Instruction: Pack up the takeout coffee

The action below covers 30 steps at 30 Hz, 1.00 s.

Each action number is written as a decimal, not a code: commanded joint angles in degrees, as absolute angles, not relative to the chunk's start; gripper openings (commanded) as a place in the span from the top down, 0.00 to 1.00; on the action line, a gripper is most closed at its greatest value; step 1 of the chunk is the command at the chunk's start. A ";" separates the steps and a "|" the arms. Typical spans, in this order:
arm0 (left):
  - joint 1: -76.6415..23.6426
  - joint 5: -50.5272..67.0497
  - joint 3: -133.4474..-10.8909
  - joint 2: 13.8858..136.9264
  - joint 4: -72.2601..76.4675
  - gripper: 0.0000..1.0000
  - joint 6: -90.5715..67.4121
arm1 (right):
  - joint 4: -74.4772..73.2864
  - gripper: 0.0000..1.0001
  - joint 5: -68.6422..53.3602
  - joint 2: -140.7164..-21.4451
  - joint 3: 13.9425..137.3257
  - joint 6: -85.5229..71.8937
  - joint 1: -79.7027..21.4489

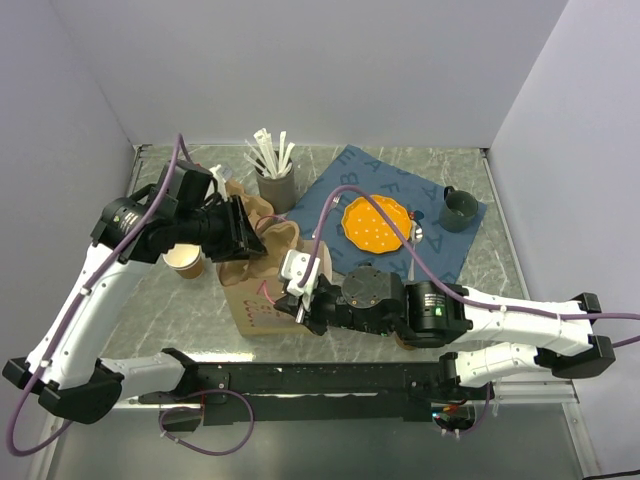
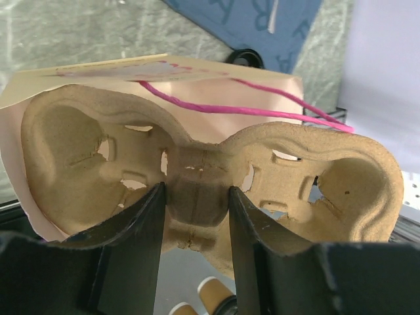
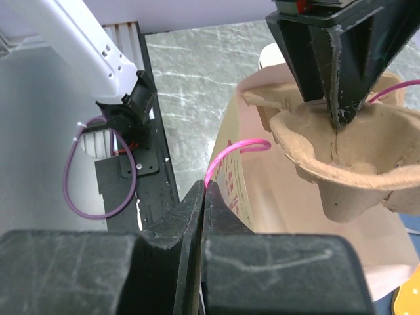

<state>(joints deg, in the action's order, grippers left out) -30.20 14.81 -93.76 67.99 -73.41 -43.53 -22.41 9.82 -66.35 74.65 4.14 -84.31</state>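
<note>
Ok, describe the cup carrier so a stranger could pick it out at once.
Find the pale paper bag with pink string handles standing near the table's front edge. Just above its open top, the left gripper pinches the cup carrier at its narrow waist. It is the only rough tan pulp piece, with two round wells.

Plain pale-lilac walls (image 1: 300, 60) close in on three sides of a grey-green marbled counter (image 1: 190, 310) under soft, even light, with metal trim lining its side edges.
</note>
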 commanded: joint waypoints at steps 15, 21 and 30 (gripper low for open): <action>-39.02 2.64 -98.70 71.63 -78.49 0.75 -45.61 | -18.90 0.97 7.74 -65.13 74.89 4.57 -86.22; -41.39 0.18 -97.74 72.33 -78.49 0.77 -47.19 | -18.54 0.97 7.64 -64.25 73.48 4.40 -86.40; -44.56 -4.13 -96.77 74.44 -78.49 0.79 -48.25 | -18.90 0.96 10.11 -63.11 71.98 2.64 -86.48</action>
